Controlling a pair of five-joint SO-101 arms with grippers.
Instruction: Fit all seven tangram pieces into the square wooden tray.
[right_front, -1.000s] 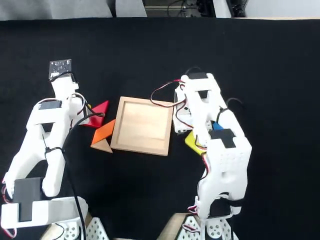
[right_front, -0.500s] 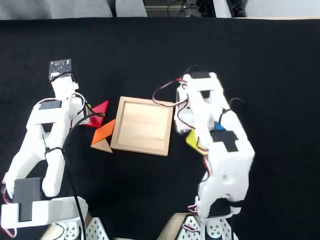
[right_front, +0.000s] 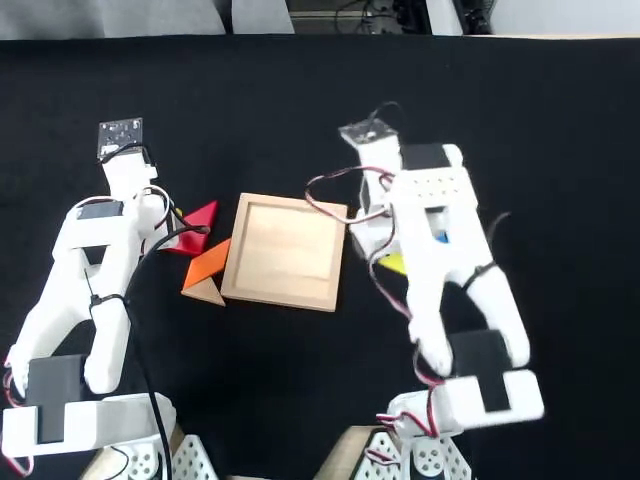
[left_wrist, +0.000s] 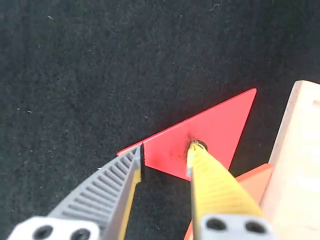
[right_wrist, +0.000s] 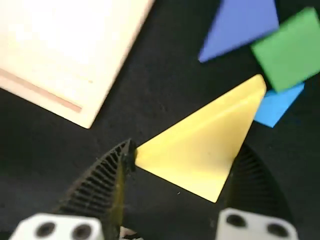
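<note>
The square wooden tray (right_front: 285, 250) lies with nothing in it between the two arms. My left gripper (left_wrist: 165, 150) is open and low over the red triangle (left_wrist: 205, 130). Its yellow fingertip rests on the piece and its grey one sits at the piece's edge. From above, that left gripper (right_front: 190, 232) is just left of the tray. My right gripper (right_wrist: 185, 150) is shut on the yellow triangle (right_wrist: 200, 150), right of the tray (right_wrist: 65, 40). The yellow triangle (right_front: 392, 263) peeks out under the right arm.
An orange parallelogram (right_front: 207, 264) and a tan triangle (right_front: 205, 292) touch the tray's left side. A dark blue triangle (right_wrist: 240, 22), a green square (right_wrist: 287, 50) and a light blue piece (right_wrist: 277, 107) lie beyond the yellow one. Black cloth covers the table.
The right arm has moved up, and the yellow triangle has shifted slightly away from the table's near edge with it. The left arm has kept still.
</note>
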